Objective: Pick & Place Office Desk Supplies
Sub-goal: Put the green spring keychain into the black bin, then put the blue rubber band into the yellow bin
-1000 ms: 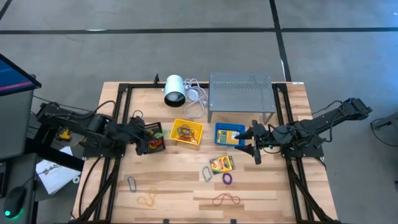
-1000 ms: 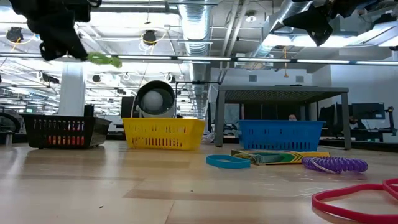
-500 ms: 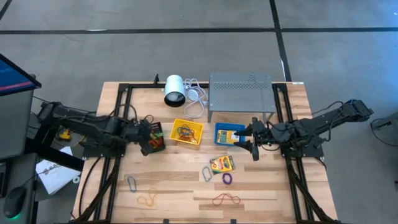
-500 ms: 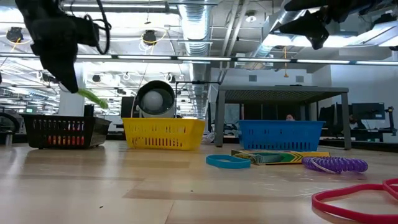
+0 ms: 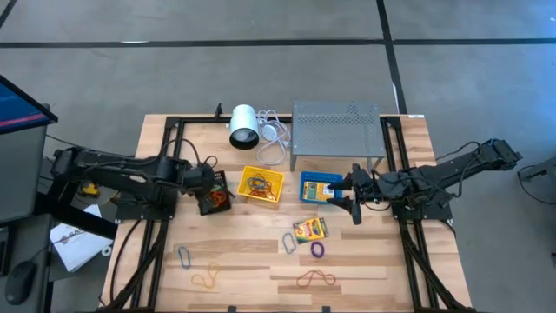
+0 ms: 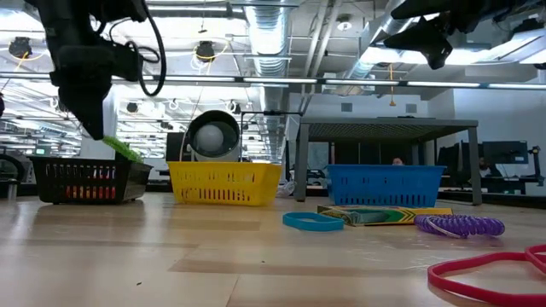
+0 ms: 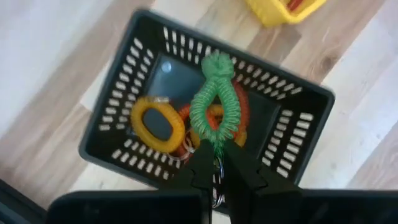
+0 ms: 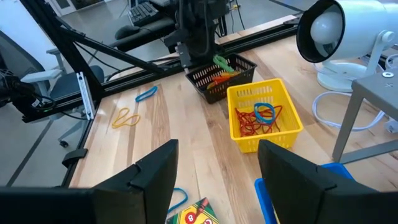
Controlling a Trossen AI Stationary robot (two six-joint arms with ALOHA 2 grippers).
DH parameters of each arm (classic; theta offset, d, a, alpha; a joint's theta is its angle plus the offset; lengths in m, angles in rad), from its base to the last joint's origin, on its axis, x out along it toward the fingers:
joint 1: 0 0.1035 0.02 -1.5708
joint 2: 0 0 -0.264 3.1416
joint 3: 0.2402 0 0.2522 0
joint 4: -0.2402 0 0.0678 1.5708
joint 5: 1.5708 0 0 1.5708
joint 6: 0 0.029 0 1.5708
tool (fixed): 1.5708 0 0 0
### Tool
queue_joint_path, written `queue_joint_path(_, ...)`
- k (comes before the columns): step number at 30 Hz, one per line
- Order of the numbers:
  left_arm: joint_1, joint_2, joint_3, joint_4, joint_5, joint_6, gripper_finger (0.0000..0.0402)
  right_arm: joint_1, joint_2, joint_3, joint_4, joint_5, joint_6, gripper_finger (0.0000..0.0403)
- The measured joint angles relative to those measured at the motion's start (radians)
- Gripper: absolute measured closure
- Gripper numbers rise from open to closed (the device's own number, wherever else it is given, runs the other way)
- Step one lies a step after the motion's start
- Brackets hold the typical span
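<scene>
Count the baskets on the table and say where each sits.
3, in a row: black basket under the left arm, yellow basket in the middle, blue basket beside the right arm, before the grey rack.

The left gripper (image 7: pixel 216 163) is pinching its two dark fingers (image 7: pixel 200 169) together on the lower end of a green coiled loop (image 7: pixel 216 104), which is hanging out over the middle of a black slotted basket (image 7: pixel 132 65). Inside the basket a yellow coiled ring (image 7: pixel 155 123) is lying toward one side wall, with orange-red coils (image 7: pixel 241 111) showing behind the green one. The basket is sitting on a pale wooden table (image 7: pixel 37 68), and a yellow basket's corner (image 7: pixel 283 9) is peeking in beyond it.
</scene>
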Motion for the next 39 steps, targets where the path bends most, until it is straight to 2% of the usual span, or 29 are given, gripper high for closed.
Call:
queue_joint_path(4,0.014,0.037,0.000,-0.009,0.028,-0.050,0.0385,0.000,0.000,0.000,0.000,0.000,0.000,0.0186)
queue_joint_path(12,0.016,0.096,0.000,-0.003,0.069,-0.051,0.0317,0.000,0.000,0.000,-0.004,0.000,0.000,0.0186)
queue_joint_path(18,0.016,0.094,0.000,-0.004,0.071,-0.051,0.0281,0.000,0.000,0.000,-0.005,0.000,-0.012,0.0186)
queue_joint_path(25,0.016,0.092,0.000,-0.004,0.094,-0.035,0.0219,0.000,0.000,0.000,-0.006,0.000,-0.024,0.0186)
queue_joint_path(28,0.024,0.083,0.000,0.000,0.075,-0.081,0.0202,0.000,0.000,0.000,-0.008,0.000,-0.026,0.0186)
queue_joint_path(32,0.038,0.042,0.000,0.041,0.080,-0.061,0.0200,0.000,0.000,0.000,-0.014,0.000,-0.026,0.0186)
queue_joint_path(39,-0.032,-0.085,0.000,0.112,0.192,0.157,0.0232,0.000,0.000,0.000,-0.021,0.000,-0.020,0.0186)
